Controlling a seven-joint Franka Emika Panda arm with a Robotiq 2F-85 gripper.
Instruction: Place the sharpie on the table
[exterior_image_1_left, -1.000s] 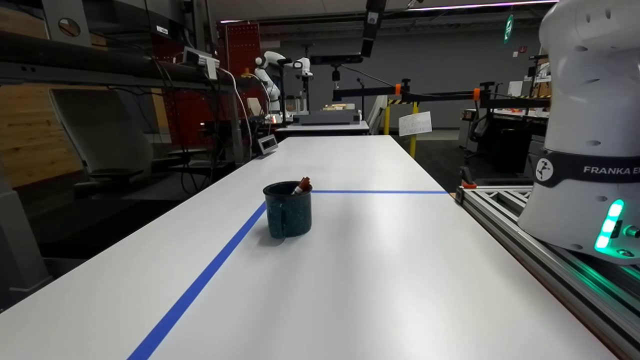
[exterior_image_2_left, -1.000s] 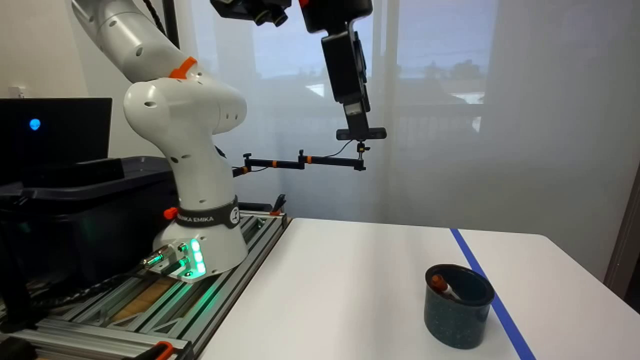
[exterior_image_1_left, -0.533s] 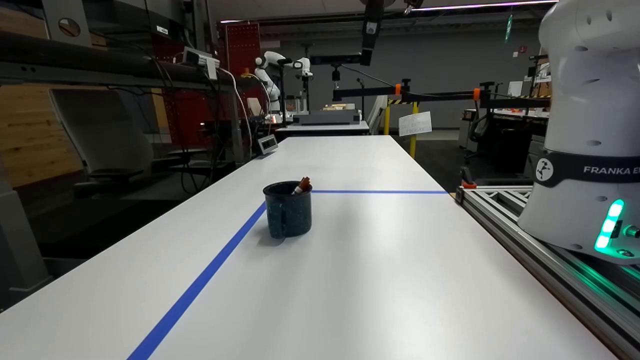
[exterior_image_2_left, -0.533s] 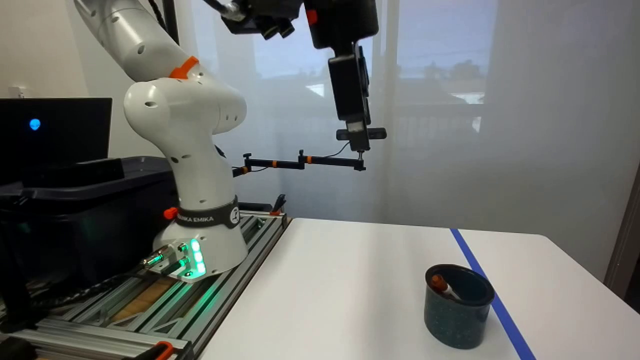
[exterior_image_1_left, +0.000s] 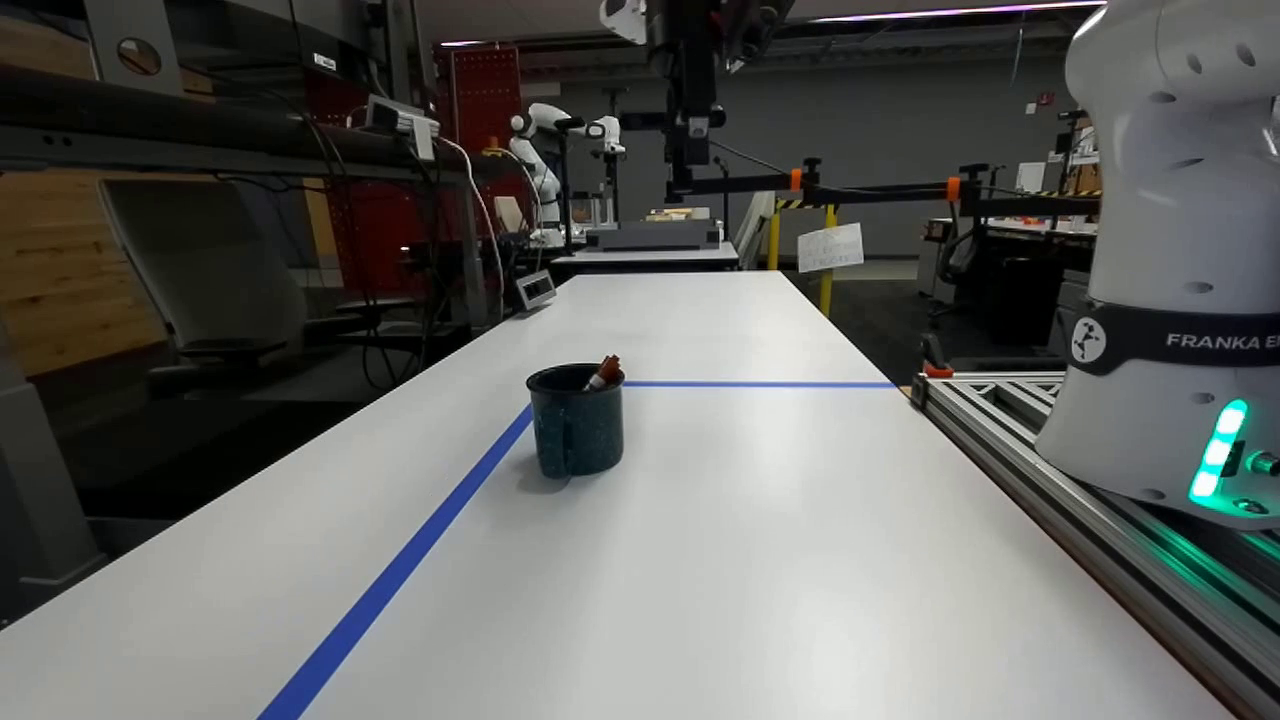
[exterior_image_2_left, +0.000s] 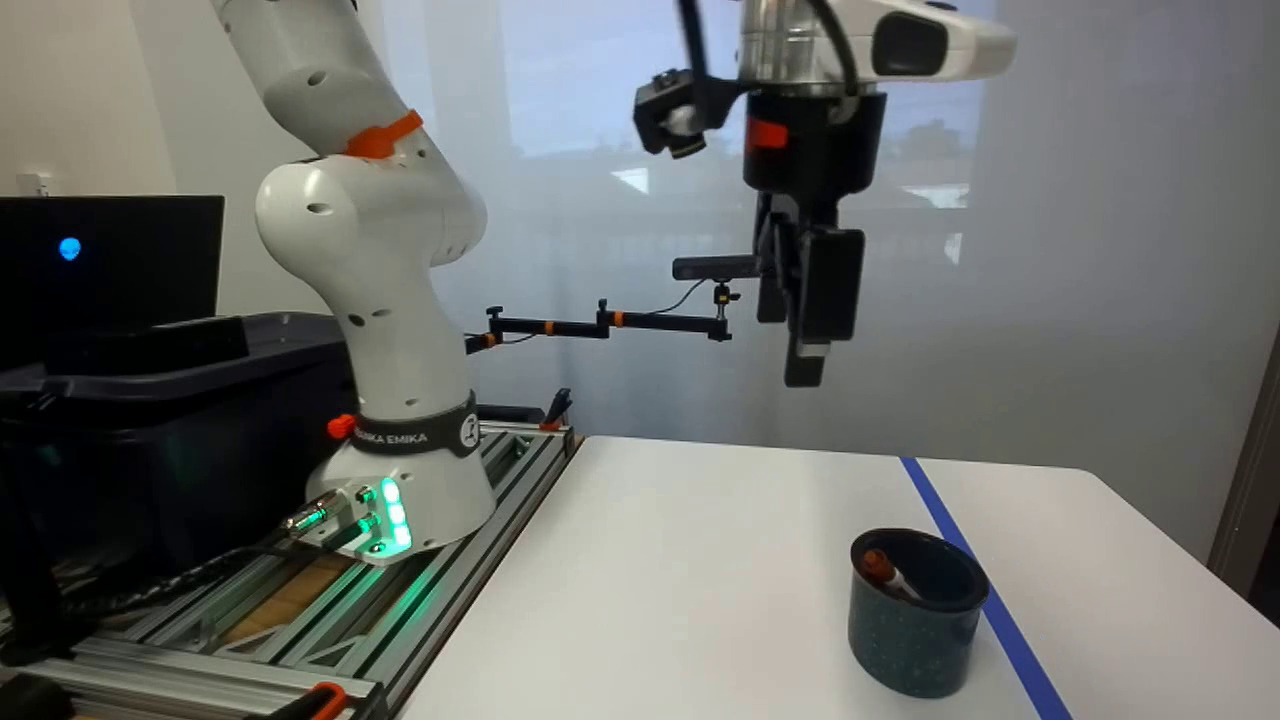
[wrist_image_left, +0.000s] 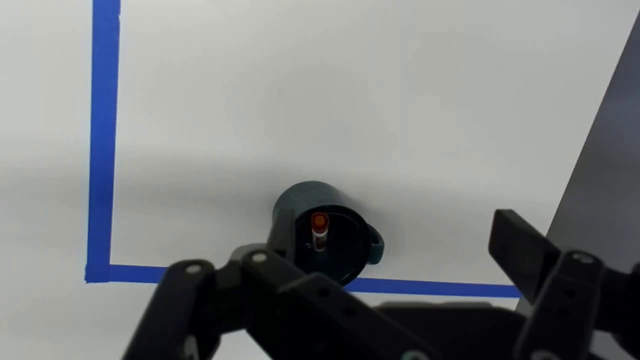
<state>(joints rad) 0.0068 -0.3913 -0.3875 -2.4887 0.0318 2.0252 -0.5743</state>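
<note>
The sharpie, with an orange-red cap end and a white band, leans inside a dark teal cup; it shows in both exterior views and in the wrist view. Its lower part is hidden in the cup in an exterior view. The cup stands upright on the white table. My gripper is open and empty, pointing down, well above the table. In the wrist view its left finger overlaps the cup's edge.
A wide blue tape stripe runs beside the cup, with a thinner blue cross line behind it. The robot base stands on a metal-railed bench along the table edge. A small grey device sits at the far table edge.
My gripper has moved down and across toward the cup, and it has turned to point more straight down. The cup and sharpie have not moved.
</note>
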